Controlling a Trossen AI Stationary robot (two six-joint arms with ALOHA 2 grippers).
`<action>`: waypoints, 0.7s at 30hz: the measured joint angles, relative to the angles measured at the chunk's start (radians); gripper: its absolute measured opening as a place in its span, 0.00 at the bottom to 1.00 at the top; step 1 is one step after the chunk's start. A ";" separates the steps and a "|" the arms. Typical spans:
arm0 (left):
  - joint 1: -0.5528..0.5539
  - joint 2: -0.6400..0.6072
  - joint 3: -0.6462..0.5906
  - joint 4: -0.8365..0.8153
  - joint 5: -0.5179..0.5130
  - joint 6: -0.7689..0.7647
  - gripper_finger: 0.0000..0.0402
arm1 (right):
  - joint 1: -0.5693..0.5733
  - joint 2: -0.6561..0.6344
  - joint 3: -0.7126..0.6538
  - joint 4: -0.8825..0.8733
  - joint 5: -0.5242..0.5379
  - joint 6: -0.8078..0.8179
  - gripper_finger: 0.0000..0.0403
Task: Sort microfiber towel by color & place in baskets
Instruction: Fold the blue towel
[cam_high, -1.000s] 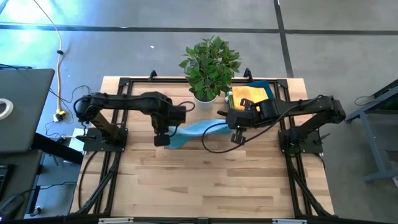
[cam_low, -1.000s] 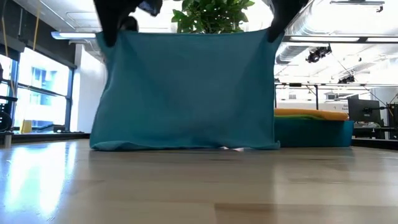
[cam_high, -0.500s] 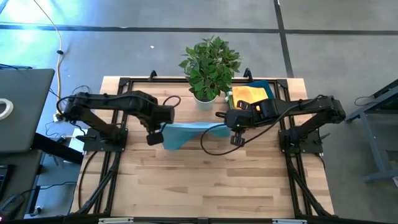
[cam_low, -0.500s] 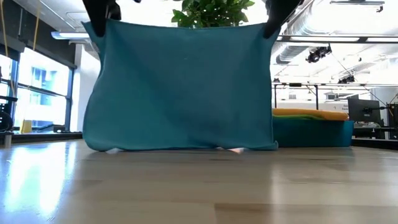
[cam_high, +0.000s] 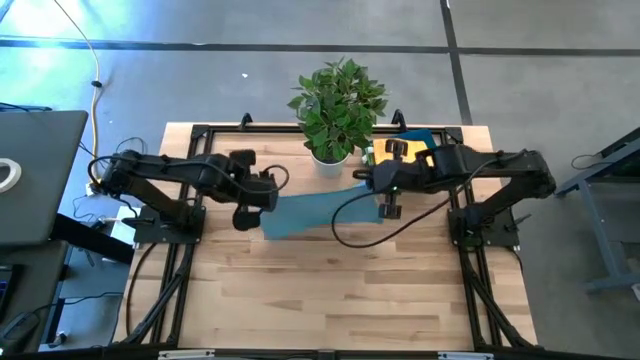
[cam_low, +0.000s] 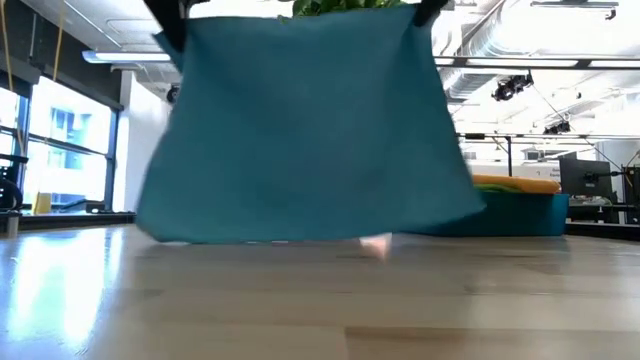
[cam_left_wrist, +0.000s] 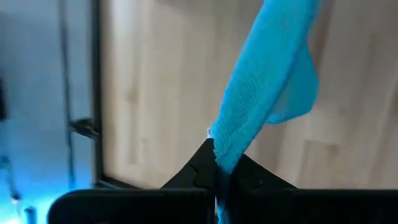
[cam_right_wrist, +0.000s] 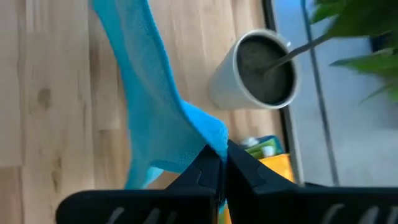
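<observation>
A teal-blue microfiber towel (cam_low: 300, 130) hangs spread between my two grippers above the middle of the table. My left gripper (cam_high: 258, 208) is shut on its left top corner and my right gripper (cam_high: 375, 192) on its right top corner. In the low view the lower edge (cam_low: 250, 238) hangs close to the tabletop, and I cannot tell whether it touches. The lower right corner (cam_low: 470, 208) swings out toward the basket (cam_low: 520, 215). That dark teal basket (cam_high: 425, 138) stands at the far right and holds a yellow towel (cam_high: 400, 150). My left gripper pinches the towel's top left corner (cam_left_wrist: 219, 154) between its two shut fingers, coming steeply from above. The cloth runs away from the fingertips toward the other arm and hangs below. My right gripper pinches the top right corner (cam_right_wrist: 214, 138) between its shut fingers, slanting down from above. The top edge (cam_low: 300, 18) runs straight between the two holds.
A green plant in a white pot (cam_high: 331, 158) stands at the far edge, just behind the towel and left of the basket. Black frame rails (cam_high: 180, 290) run along both table sides. Bare wood (cam_high: 330, 290) lies on the near half.
Both grippers have risen, also shifting slightly toward the far edge. The towel's top edge has gone up and stretched straighter. Its lower right corner has swung out toward the basket.
</observation>
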 joint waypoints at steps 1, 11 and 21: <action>0.005 0.000 0.015 0.000 -0.025 0.015 0.00 | -0.002 0.000 0.019 -0.010 0.008 -0.014 0.00; 0.066 0.000 0.143 0.000 -0.193 0.128 0.00 | -0.004 0.009 0.048 -0.084 0.172 -0.170 0.00; 0.039 0.053 0.135 0.002 -0.088 -0.033 0.00 | 0.005 0.016 -0.057 -0.024 0.091 0.070 0.00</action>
